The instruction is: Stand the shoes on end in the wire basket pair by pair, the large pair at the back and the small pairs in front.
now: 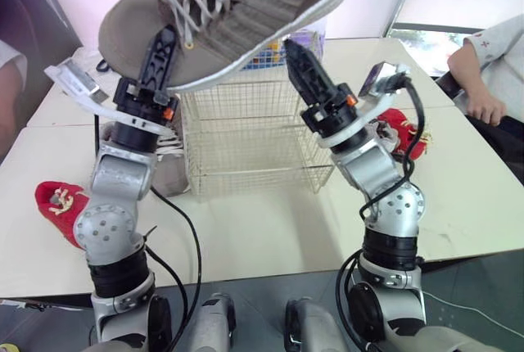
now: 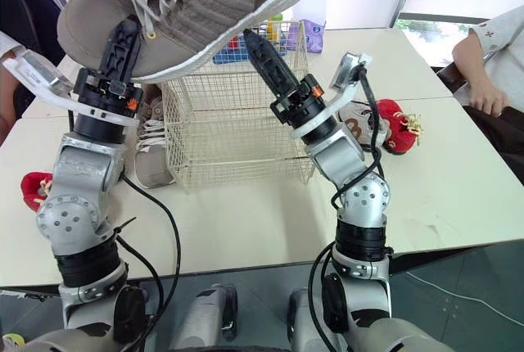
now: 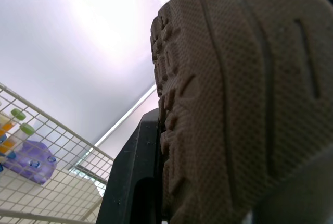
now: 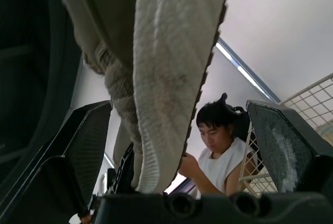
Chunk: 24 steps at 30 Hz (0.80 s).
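Observation:
A large tan sneaker (image 1: 237, 8) with a white sole hangs tilted in the air above the cream wire basket (image 1: 246, 131). My left gripper (image 1: 160, 61) is shut on its toe end; in the left wrist view its black finger (image 3: 132, 177) presses against the tread (image 3: 234, 104). My right gripper (image 1: 295, 56) reaches up under the heel end. It is open, and the sole's edge (image 4: 166, 78) runs between its spread fingers (image 4: 88, 146) without being clamped. The basket looks empty.
A second tan sneaker (image 1: 168, 164) lies left of the basket. Small red shoes lie at the left (image 1: 57, 205) and at the right (image 1: 401, 131), by a small white shoe (image 2: 356, 127). Bottles (image 2: 307, 33) stand behind the basket. A person's arm (image 1: 483, 74) is at the table's right edge.

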Motion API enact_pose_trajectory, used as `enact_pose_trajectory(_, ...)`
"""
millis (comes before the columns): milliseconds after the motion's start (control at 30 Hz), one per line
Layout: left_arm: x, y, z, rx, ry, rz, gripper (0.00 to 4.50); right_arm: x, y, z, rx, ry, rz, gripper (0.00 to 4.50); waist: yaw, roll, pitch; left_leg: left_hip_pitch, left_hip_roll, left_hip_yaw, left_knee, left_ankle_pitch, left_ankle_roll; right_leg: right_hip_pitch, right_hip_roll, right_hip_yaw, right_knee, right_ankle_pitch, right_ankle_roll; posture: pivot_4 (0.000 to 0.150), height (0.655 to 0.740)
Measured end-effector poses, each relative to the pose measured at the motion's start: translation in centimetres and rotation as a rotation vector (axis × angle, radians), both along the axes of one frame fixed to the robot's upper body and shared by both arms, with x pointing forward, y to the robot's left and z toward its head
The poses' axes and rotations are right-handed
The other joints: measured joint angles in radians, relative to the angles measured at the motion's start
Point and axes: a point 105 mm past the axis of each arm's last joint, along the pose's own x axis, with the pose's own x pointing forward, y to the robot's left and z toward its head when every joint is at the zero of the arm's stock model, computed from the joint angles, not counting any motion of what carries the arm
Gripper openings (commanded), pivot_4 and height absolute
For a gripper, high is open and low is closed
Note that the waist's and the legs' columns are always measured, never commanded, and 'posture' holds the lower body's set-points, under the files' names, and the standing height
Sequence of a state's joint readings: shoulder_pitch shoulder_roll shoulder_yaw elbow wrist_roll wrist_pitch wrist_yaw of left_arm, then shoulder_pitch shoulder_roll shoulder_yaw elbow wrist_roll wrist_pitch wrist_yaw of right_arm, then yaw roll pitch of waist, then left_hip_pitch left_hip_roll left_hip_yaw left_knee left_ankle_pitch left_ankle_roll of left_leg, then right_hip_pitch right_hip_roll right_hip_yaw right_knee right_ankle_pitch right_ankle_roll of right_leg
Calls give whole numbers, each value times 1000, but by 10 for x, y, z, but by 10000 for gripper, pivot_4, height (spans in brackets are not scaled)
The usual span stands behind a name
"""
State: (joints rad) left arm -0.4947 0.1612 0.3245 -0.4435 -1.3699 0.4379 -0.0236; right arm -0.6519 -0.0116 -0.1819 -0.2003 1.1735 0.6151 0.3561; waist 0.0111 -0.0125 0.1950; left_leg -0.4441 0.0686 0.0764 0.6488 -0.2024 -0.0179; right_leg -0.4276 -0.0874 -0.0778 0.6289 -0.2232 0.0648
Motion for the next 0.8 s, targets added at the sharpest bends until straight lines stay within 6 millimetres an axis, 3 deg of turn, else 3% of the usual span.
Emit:
enact_pose_trajectory(100,0,-9,-10,13,33,-24,7644,3,5,4,-3,-28,0,44721,0,0,0,0,0,0,0,0,0,0,0,0,1,0,0,1500,7400)
enact_pose_trajectory(267,1,-8,-17,20,58,-19,7644,6,8,12,17,-60,3,44721,-1,0,0,0,0,0,0,0,0,-1,0,0,0,0,0,1500,7400)
enact_pose_trajectory(367,-1,-8,-16,21,52,-17,7644,9,10,16,31,-66,1,36333,0,0,0,0,0,0,-1,0,0,-1,0,0,0,0,0,1500,7400)
enact_pose_trajectory(500,-6,-8,-11,21,23,-14,7644,9,9,21,41,-86,0,18939,0,0,0,0,0,0,-1,0,0,-1,0,0,-1,0,0,1500,7400)
enact_pose_trajectory(700,-5,-7,-11,80,19,27,7644,11,11,23,16,-91,14,17024,-1,0,0,0,0,0,-1,0,0,-1,0,0,0,0,-1,1500,7400)
enact_pose_trajectory(800,-6,-4,-14,155,20,63,22072,17,12,34,-21,-118,25,17024,-3,1,1,-1,0,0,-1,0,0,-2,0,0,0,-2,-3,1500,7400)
